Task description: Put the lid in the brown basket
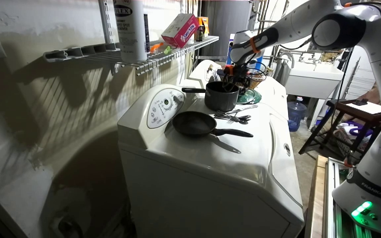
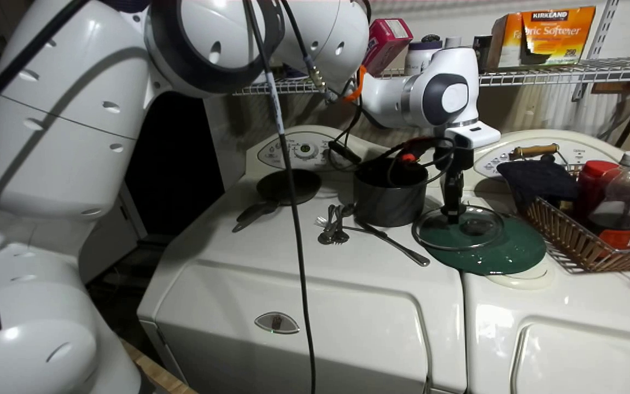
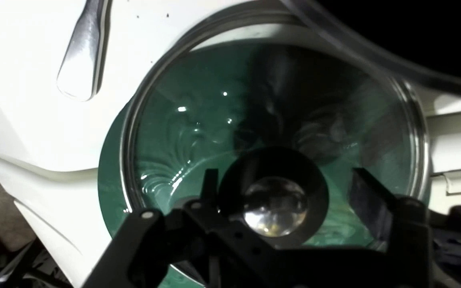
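The clear glass lid (image 2: 436, 234) with a steel rim and a round black knob (image 3: 234, 180) lies on a green plate (image 2: 514, 253). The lid also shows in the wrist view (image 3: 190, 120) and in an exterior view (image 1: 248, 96). My gripper (image 3: 282, 176) is open, fingers on either side of the knob; the left finger is close to it, with a gap at the right finger. The gripper (image 2: 453, 214) points straight down over the lid. A brown basket (image 2: 565, 232), straight-sided here and holding bottles, stands right of the plate; part shows in an exterior view (image 1: 259, 78).
A black pot (image 2: 389, 200) stands close beside the lid and gripper; its rim fills the wrist view's upper corner. A frying pan (image 1: 194, 124) and loose cutlery (image 1: 232, 117) lie on the white appliance top. A wire shelf (image 2: 544, 71) runs above, behind the arm.
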